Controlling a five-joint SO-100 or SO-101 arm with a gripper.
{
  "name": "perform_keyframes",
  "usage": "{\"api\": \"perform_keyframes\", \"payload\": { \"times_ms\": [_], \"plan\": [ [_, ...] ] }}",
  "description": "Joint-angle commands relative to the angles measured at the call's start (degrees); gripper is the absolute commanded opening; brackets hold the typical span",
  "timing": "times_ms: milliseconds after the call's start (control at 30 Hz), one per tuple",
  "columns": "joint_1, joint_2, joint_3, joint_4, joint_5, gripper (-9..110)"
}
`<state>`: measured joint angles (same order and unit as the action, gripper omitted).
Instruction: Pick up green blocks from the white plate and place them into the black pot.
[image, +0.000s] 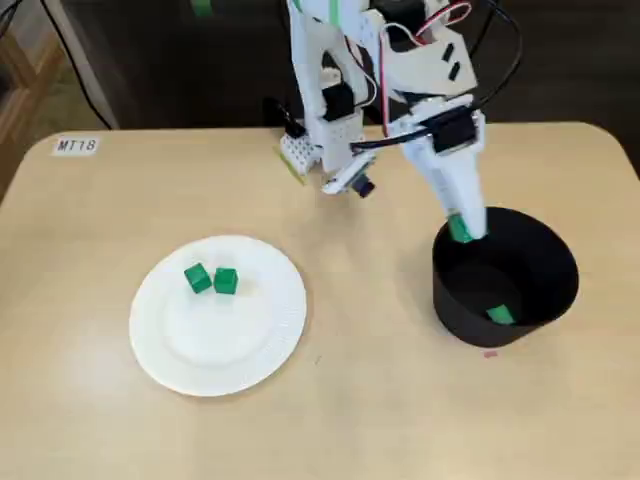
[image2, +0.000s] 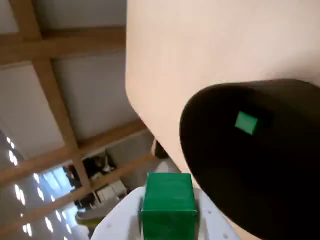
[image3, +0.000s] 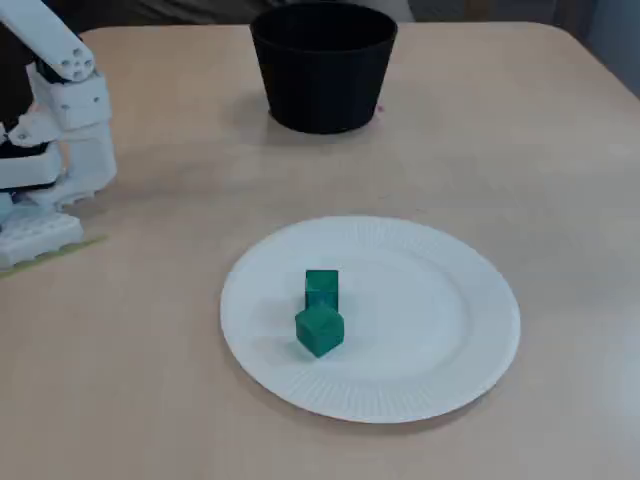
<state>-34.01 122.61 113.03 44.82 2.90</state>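
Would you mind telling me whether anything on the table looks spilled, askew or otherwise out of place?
Nothing stands out. The black pot stands upright with one green block inside, two blocks lie together on the white plate, and the jaws hold a fourth block above the pot's rim.

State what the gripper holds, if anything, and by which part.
A green block, clamped in the gripper by two opposite sides, at the rim of the black pot.

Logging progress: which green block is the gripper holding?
The block above the black pot's rim; another block lies inside, two blocks sit on the white plate.
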Motion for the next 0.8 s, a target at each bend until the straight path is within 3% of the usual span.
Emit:
{"api": "perform_keyframes", "payload": {
  "times_ms": [0,167,467,567,600,767],
  "plan": [
    [-2.11,1.85,3.25,-4.48,-1.32,-2],
    [-1.14,1.23,11.25,-14.15,-2.81,-2],
    [2.81,-1.93,11.6,-14.68,-6.94,-2],
    [2.9,-0.62,11.6,-11.43,-9.58,29],
    [2.9,-0.18,11.43,-10.2,-9.76,35],
    [3.08,2.64,11.07,-5.71,-9.32,40]
  ]
}}
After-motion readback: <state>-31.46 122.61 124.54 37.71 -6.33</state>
